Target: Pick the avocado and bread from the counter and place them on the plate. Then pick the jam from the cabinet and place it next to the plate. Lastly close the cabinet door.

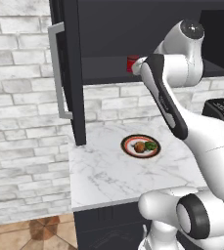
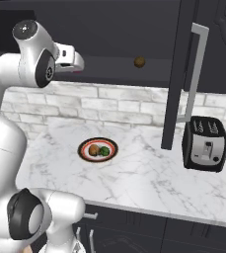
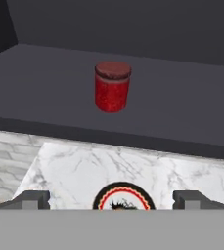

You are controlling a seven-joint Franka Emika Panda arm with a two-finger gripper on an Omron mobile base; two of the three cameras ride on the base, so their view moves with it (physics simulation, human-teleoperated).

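Nearest, the gripper (image 3: 111, 200) is seen in the hand view with its two fingertips (image 3: 33, 199) spread wide and nothing between them; in the left base view the hand is hidden behind the arm's own forearm. Just beyond the fingertips, the plate (image 3: 123, 197) is cut off by the bottom of the hand view, so only its upper rim is seen there. On the counter (image 1: 103, 171) the plate is seen whole in the base views, with the bread (image 1: 140, 146) and the avocado (image 1: 151, 145) lying on it side by side. Farther back, the jam (image 3: 112, 87) stands upright on the shelf of the cabinet (image 1: 108, 29), ahead of the gripper and well apart from it. In the left base view the jar is half covered by the arm. The cabinet door (image 1: 69, 73) stands open. A brown ball (image 2: 139, 62) lies on the same shelf, and a toaster (image 2: 205, 144) stands on the counter to the right.
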